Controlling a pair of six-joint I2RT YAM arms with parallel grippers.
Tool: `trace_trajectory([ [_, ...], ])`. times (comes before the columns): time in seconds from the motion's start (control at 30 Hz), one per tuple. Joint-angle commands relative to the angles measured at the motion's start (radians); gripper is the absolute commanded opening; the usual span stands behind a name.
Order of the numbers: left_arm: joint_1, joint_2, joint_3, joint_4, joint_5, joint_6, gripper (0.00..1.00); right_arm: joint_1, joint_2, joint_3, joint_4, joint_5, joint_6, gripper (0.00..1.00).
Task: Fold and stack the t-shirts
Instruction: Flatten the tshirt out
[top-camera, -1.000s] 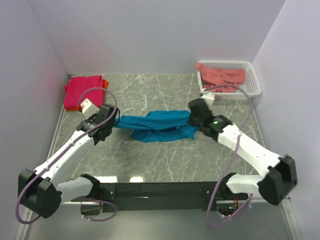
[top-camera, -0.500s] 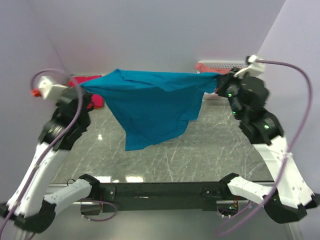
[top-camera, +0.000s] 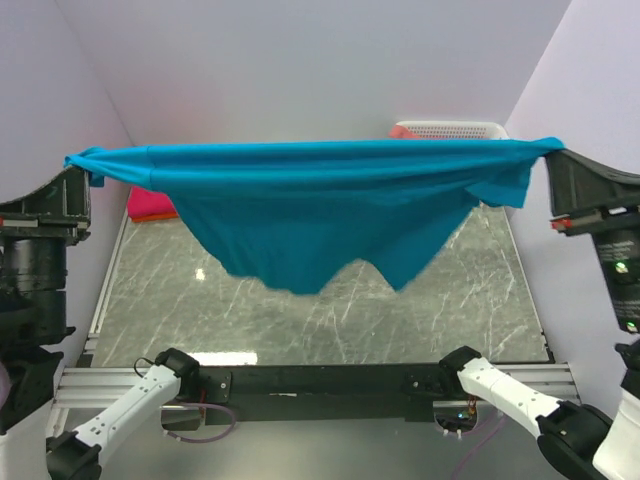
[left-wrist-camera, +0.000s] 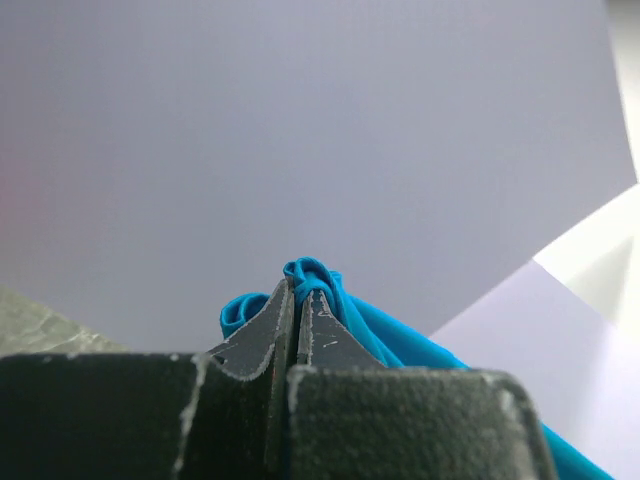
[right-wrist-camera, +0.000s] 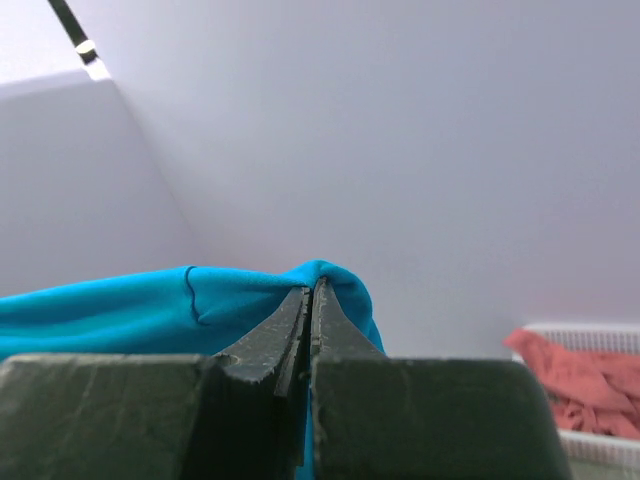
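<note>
Left pincer (left-wrist-camera: 297, 290) clamped on 1 end of teal-blue t-shirt (top-camera: 330, 200), right pincer (right-wrist-camera: 311, 290) clamped on other end. Shirt stretched taut, high above marble surface (top-camera: 300, 320). Step: spreading for fold. Next, likely: both pincers let go, left grips again.

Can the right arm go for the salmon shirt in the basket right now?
Probably not yet. The right hand is shut on one end of the teal t-shirt, held stretched across to the left hand. The basket sits far right, but it must let go first.
</note>
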Motion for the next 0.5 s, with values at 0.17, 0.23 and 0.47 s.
trace_trajectory([
  [0.17, 0.005, 0.155, 0.075, -0.05, -0.055, 0.028, 0.01, -0.01, 0.174, 0.046, -0.008, 0.098, -0.054, 0.0],
  [0.23, 0.006, 0.232, 0.049, -0.105, -0.123, -0.007, 0.01, -0.011, 0.231, 0.022, 0.011, 0.132, -0.05, 0.0],
  [0.47, 0.24, 0.575, -0.151, -0.32, -0.003, -0.201, 0.01, -0.137, 0.655, -0.078, 0.089, -0.122, 0.016, 0.0],
])
